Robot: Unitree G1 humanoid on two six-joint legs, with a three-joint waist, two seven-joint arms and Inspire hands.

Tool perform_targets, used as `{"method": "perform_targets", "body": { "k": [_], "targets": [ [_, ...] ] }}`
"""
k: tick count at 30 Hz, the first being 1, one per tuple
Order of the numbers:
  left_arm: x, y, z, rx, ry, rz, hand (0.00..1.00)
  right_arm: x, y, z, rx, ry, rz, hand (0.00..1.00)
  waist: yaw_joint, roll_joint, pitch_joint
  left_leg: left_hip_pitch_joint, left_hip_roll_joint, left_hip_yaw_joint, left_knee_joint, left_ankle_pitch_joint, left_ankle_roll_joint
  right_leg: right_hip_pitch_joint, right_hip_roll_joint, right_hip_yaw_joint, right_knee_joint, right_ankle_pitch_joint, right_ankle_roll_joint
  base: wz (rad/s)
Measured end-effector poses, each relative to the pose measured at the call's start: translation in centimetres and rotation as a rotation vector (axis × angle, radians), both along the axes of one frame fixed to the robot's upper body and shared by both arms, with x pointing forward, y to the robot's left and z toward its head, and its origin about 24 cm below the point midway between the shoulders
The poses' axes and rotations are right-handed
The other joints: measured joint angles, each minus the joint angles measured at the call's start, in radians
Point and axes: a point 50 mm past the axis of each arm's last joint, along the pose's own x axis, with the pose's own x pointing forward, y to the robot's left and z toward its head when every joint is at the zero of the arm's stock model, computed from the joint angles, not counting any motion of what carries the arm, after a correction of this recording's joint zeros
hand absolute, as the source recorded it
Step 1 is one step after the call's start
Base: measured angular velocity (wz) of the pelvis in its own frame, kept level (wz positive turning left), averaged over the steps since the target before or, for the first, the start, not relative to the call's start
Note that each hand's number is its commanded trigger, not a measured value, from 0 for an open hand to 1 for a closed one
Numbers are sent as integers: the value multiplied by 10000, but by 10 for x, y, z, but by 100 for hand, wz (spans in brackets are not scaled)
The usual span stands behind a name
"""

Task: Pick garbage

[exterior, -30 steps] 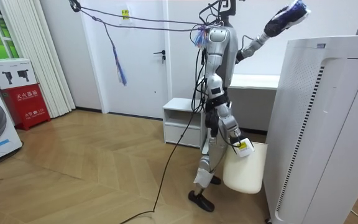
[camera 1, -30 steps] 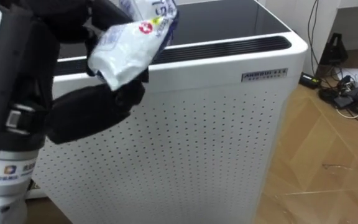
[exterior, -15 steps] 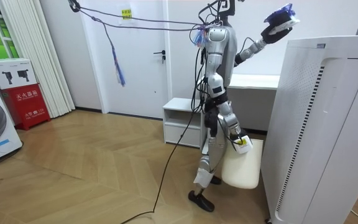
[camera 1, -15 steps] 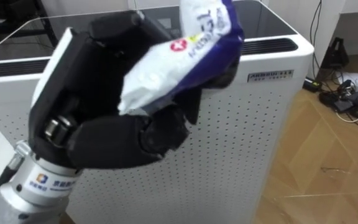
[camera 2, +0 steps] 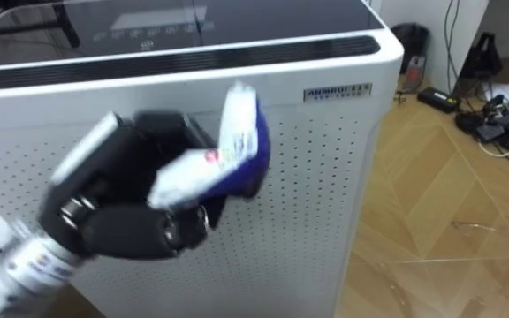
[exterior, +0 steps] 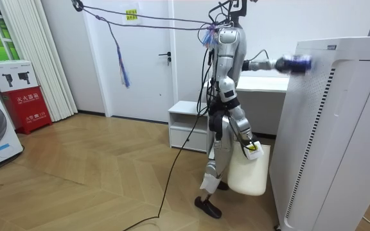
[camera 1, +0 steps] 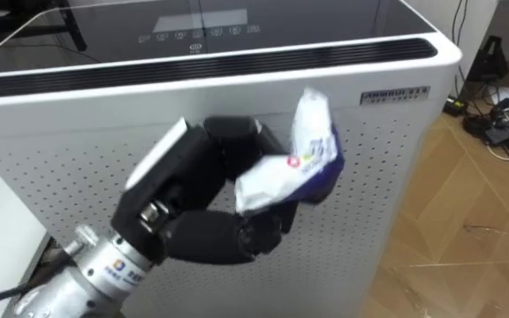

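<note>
Crumpled wrapper (camera 1: 300, 157) clenched in left hand (camera 1: 193, 193), close before white perforated air purifier (camera 1: 387, 168).

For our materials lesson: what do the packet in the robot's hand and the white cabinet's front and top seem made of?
Packet: probably thin plastic film, crumpled in the left hand, printed white and blue.
Cabinet front: matt white sheet, metal or plastic, with rows of small holes.
Top: glossy dark panel, glass or plastic; it shows reflections.
</note>
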Motion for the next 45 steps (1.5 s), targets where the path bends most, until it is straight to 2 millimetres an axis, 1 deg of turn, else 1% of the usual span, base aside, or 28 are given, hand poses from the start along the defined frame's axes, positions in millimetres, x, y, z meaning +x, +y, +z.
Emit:
{"method": "perform_targets", "body": {
  "k": [1, 2, 3, 5, 6, 8, 10, 12, 16, 18, 19, 21, 22, 23, 24, 26, 27, 29, 31, 33, 38, 39, 40, 41, 45],
  "targets": [
    [0, 0, -8, 246, 280, 14, 100, 1, 0, 0, -21, -8, 6, 100, -4, 3, 3, -87, -2, -28, 17, 1, 0, -71, -3, -24, 20, 1, -1, 11],
    [-1, -1, -22, 744, 763, 15, 100, 6, -1, 1, -52, -65, 15, 100, -78, -2, 13, -258, -13, -78, 41, 32, 0, -223, -22, -45, 81, 1, -2, 14],
    [-2, -2, -32, 1208, 1092, -51, 100, 12, 0, 3, -87, -182, 63, 100, -179, -5, 64, -409, -29, -109, 76, 53, 2, -359, -45, -73, 135, 1, -2, 12],
    [-5, -6, -45, 1814, 1400, -230, 100, 21, 0, 6, -82, -363, 98, 100, -210, -1, 79, -720, -30, -121, 220, 53, 2, -599, -46, -113, 147, 20, -31, 8],
    [-6, -9, -52, 2038, 1644, -331, 100, 26, 0, 8, -89, -417, 94, 100, -257, 19, 121, -864, -33, -184, 292, 53, 2, -679, -54, -219, 145, 34, -44, 13],
    [-9, -13, -63, 2340, 2013, -561, 100, 31, 0, 9, -103, -488, 109, 100, -327, 50, 146, -1084, -40, -276, 364, 56, -4, -814, -74, -393, 148, 42, -55, 19],
    [-11, -13, -72, 2517, 2341, -662, 100, 35, 1, 10, -106, -633, 147, 100, -356, 78, 169, -1315, -42, -322, 399, 83, -28, -1032, -93, -447, 188, 49, -68, 9],
    [-11, -13, -83, 2935, 2669, -670, 100, 40, 3, 12, -139, -783, 208, 100, -365, 101, 183, -1589, -35, -302, 375, 154, -46, -1434, -114, -376, 377, 55, -82, -4],
    [-7, -9, -97, 3686, 3097, -664, 100, 47, 4, 15, -155, -949, 270, 100, -328, 85, 202, -2005, -25, -206, 346, 235, -62, -2019, -142, -262, 616, 58, -90, -9],
    [-6, -6, -108, 4231, 3453, -603, 100, 53, 4, 18, -171, -1113, 303, 100, -394, 74, 224, -2192, -27, -161, 345, 267, -60, -2271, -140, -195, 726, 58, -92, -6],
    [-6, -5, -110, 4304, 3524, -591, 100, 55, 4, 19, -180, -1165, 311, 100, -393, 55, 236, -2232, -27, -137, 345, 273, -61, -2331, -139, -162, 743, 60, -96, -6],
    [-7, -1, -117, 4574, 3741, -540, 100, 62, 5, 23, -188, -1340, 350, 100, -402, -41, 303, -2408, -16, -73, 363, 288, -62, -2542, -133, -145, 783, 70, -112, -8],
    [-7, -1, -118, 4649, 3768, -529, 100, 64, 6, 23, -190, -1381, 357, 100, -404, -67, 320, -2462, -16, -65, 362, 301, -64, -2616, -137, -139, 826, 70, -112, 0],
    [-7, 0, -119, 4742, 3785, -480, 100, 67, 6, 25, -191, -1478, 376, 100, -421, -128, 354, -2624, -17, -62, 384, 327, -69, -2802, -146, -117, 906, 71, -114, 0],
    [-6, 0, -120, 4773, 3766, -413, 100, 71, 6, 28, -212, -1605, 370, 100, -417, -171, 366, -2822, -17, -55, 445, 339, -71, -3017, -157, -91, 991, 78, -126, 0],
    [-6, -1, -126, 4925, 3899, -449, 100, 76, 6, 31, -245, -1745, 391, 100, -417, -192, 366, -3047, -20, -51, 516, 344, -70, -3242, -237, -117, 1059, 86, -138, 0],
    [-7, 0, -132, 5055, 4119, -466, 100, 78, 6, 32, -262, -1790, 396, 100, -417, -204, 374, -3104, -23, -33, 528, 346, -68, -3300, -237, -102, 1061, 90, -145, -3],
    [-11, 3, -140, 5154, 4498, -408, 100, 81, 6, 32, -301, -1758, 378, 100, -416, -241, 368, -3178, -22, 3, 534, 346, -68, -3388, -235, -96, 1081, 90, -146, -2],
    [-11, 7, -145, 5249, 4782, -357, 100, 81, 5, 32, -344, -1725, 353, 100, -419, -265, 380, -3280, -21, 6, 581, 346, -68, -3448, -238, -100, 1090, 91, -148, 4],
    [-12, 11, -151, 5380, 5068, -276, 100, 82, 5, 33, -337, -1732, 356, 100, -415, -302, 393, -3353, 0, 150, 661, 345, -68, -3452, -238, -138, 1090, 92, -148, 9],
    [-6, 12, -150, 5465, 4855, -95, 100, 89, 7, 37, -299, -1957, 370, 100, -386, -352, 383, -3698, -25, 230, 760, 392, -3, -3771, -261, -181, 1211, 101, -163, 6],
    [-4, 11, -150, 5480, 4809, -96, 67, 90, 7, 37, -277, -1984, 350, 100, -387, -351, 383, -3785, -31, 229, 840, 392, -1, -3812, -266, -198, 1209, 105, -170, 0],
    [-4, 10, -150, 5494, 4794, -104, 52, 90, 8, 37, -257, -1985, 342, 100, -391, -351, 383, -3800, -32, 229, 855, 392, -1, -3820, -270, -203, 1212, 108, -174, 0],
    [-4, 9, -150, 5532, 4752, -113, 0, 90, 9, 37, -179, -1986, 272, 100, -393, -353, 384, -3814, -34, 233, 868, 392, -1, -3835, -269, -187, 1227, 109, -176, 0],
    [-2, 8, -149, 5551, 4627, -13, 0, 91, 14, 37, -78, -2059, 310, 100, -386, -346, 381, -4009, -9, 338, 1008, 392, -1, -4095, -263, -50, 1399, 120, -194, -8]
  ]
}}
